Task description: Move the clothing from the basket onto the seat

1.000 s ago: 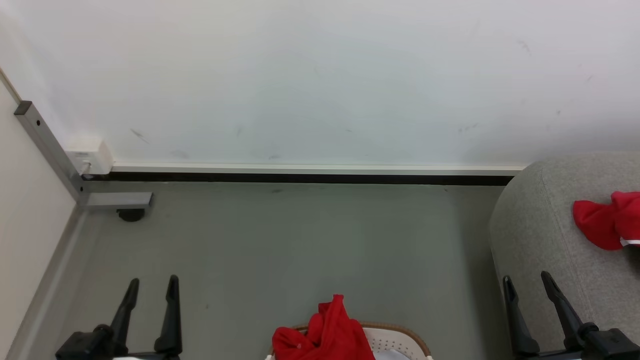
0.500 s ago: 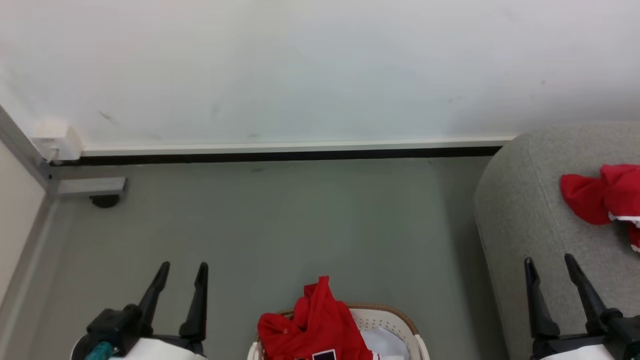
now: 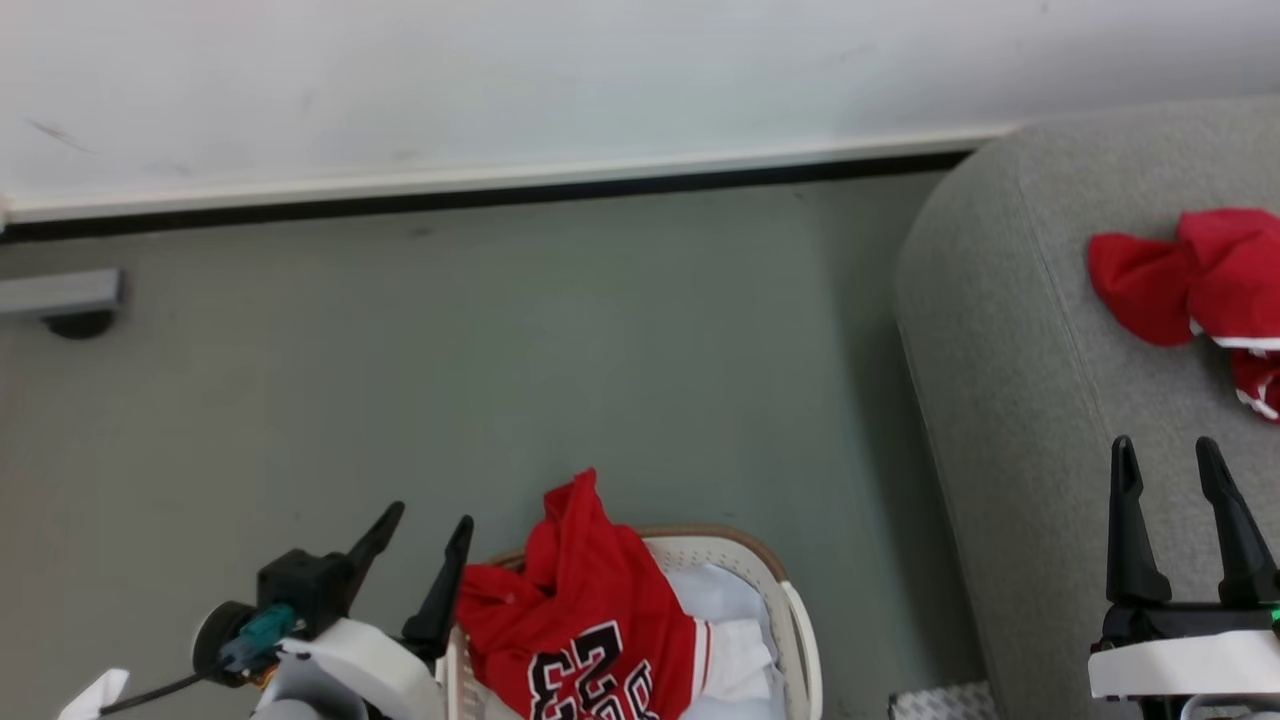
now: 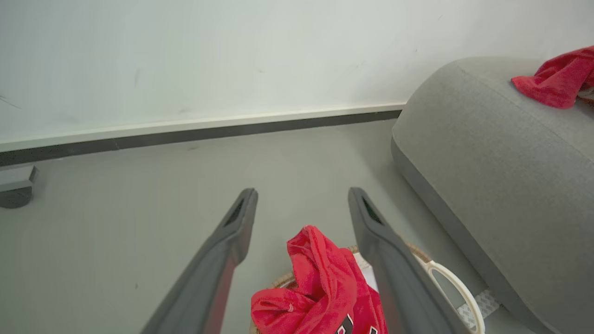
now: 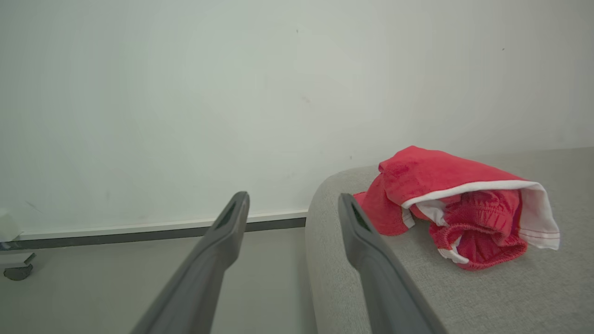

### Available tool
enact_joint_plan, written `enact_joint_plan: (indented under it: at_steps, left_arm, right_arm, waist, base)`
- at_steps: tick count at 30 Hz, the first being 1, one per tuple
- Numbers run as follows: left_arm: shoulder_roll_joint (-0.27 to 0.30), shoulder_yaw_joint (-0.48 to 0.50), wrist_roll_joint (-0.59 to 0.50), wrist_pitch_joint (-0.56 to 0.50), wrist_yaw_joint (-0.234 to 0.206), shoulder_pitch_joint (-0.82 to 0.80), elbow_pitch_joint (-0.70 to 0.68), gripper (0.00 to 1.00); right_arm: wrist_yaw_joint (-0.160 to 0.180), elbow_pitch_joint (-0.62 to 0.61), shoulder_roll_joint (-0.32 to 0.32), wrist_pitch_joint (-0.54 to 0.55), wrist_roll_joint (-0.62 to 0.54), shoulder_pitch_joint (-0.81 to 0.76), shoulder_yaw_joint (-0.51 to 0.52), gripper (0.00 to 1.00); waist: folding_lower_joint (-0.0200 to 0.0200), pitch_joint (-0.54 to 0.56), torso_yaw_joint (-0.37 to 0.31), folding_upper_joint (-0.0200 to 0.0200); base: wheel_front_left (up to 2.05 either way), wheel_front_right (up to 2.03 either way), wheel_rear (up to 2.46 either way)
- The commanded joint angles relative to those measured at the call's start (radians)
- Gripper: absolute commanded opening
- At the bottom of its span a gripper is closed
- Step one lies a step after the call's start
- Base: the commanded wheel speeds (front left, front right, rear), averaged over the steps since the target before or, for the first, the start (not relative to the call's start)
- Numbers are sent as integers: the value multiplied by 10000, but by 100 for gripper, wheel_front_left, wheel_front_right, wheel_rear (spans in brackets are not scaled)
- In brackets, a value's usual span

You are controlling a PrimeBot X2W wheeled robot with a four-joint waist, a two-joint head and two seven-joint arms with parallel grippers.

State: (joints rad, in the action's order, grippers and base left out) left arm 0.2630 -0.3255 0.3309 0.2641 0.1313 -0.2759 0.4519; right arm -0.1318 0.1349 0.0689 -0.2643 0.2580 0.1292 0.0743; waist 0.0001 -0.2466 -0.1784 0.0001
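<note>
Fetching red jersey (image 3: 580, 620) from basket (image 3: 792, 620), one red garment (image 3: 1180, 270) already on sofa (image 3: 1010, 350); left gripper (image 3: 434, 513), right gripper (image 3: 1163, 442) jaws released, empty; next, lower onto jersey

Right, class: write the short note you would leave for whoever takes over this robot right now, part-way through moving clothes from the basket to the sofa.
Left gripper: open and empty, just left of the basket.
Right gripper: open and empty, over the sofa.
Done: one red garment lies crumpled on the sofa.
Left to do: the red jersey is in the basket, one end draped up over the rim, with some white fabric beside it. Nothing is gripped. The left gripper is the nearer one for the next pick.
</note>
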Motion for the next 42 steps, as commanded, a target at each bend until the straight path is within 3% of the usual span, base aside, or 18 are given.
enact_joint_plan:
  at_steps: [1, 12, 22, 42]
  left_arm:
    - [113, -70, 73, 4, -12, -137, 101, 100]
    - [1033, -3110, 1286, -189, -13, -1882, 2104, 100]
    - [1485, -5300, 1714, -1009, -13, -3396, 3711, 100]
    - [1931, -7637, 2287, -1790, -13, -4888, 5477, 100]
  right_arm:
    - [22, -13, 5, 0, 52, 134, 26, 100]
    - [22, -492, -180, -1, -158, 860, -177, 100]
    - [22, -1274, -182, -1, 543, 1181, -601, 100]
    - [22, -1966, -186, -1, 989, 1299, -1500, 100]
  waist:
    - [-1, -361, -315, -1]
    - [-1, -1757, -1064, -1]
    - [-1, -3021, -1686, -1]
    - [-1, -4489, -2892, -1]
  base:
    - [0, 0, 0]
    - [0, 0, 0]
    - [0, 0, 0]
    - [0, 0, 0]
